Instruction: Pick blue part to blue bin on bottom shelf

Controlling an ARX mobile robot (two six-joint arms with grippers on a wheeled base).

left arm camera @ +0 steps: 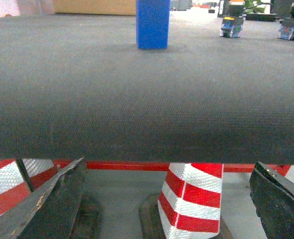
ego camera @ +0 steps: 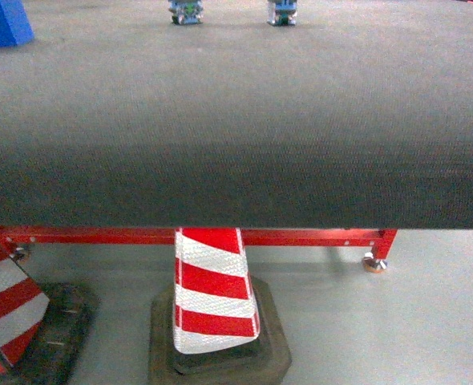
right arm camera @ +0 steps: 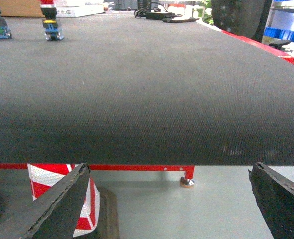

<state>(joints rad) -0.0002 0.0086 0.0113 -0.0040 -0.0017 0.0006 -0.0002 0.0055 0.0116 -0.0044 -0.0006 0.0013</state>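
1. the task had barely begun, judging by the scene: the blue part (left arm camera: 153, 24), an upright blue block, stood untouched on the dark textured mat (ego camera: 236, 120) that covered the table, well apart from both arms.
2. in the head view only a corner of the blue part showed, at the far left edge of the mat; in the left wrist view it stood straight ahead, in the nearer half of the surface.
3. the left gripper (left arm camera: 167, 204) hung below the near edge of the mat with its jaws spread wide and nothing between them; only the floor and a red-and-white striped cone (left arm camera: 192, 204) showed in the gap.
4. the right gripper (right arm camera: 169, 204) was likewise wide apart and held nothing, with bare floor, the red table frame (right arm camera: 137, 167) and a levelling foot (right arm camera: 187, 182) visible between its fingers.
5. two small multicoloured parts (ego camera: 233, 11) sat around the middle of the mat, apart from the blue block; what they were could not be told.
6. a shelf with blue bins appeared in the right wrist view, at its top right edge.
7. everything was left to do: reaching up to the block, most likely with the left arm, grasping it, carrying it to the shelf and placing it in the bin.
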